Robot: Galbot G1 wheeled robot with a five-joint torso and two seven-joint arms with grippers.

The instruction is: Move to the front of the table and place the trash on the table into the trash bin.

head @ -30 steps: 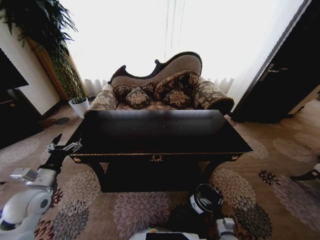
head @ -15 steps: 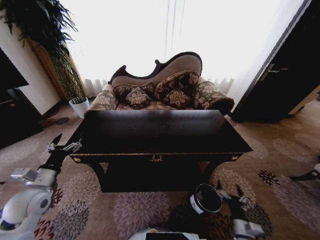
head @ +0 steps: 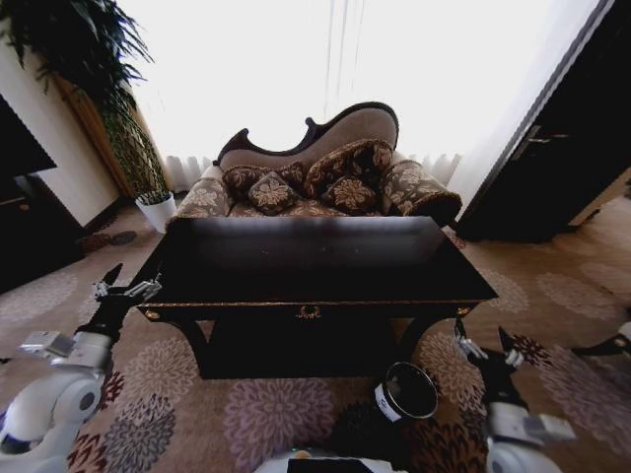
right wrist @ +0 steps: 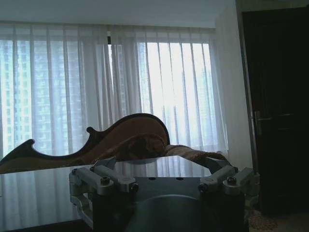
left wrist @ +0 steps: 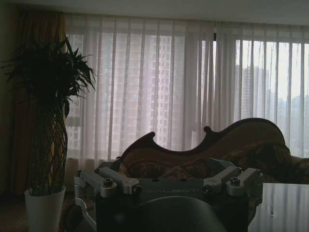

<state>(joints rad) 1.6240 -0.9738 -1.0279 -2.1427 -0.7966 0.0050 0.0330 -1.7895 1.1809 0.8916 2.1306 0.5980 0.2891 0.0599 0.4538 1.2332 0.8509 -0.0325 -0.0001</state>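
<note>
Right tool [head: 483,347] fingers apart, empty, right of trash bin [head: 406,391] | left tool [head: 125,287] apart by bench [head: 315,258] | your bin looked light, rigid; grip rim.

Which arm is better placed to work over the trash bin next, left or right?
Right, probably. The right gripper hovers open just beside the trash bin, below the front right corner of the table. The left gripper, also open, sits at the front left corner, far across from the bin.
</note>
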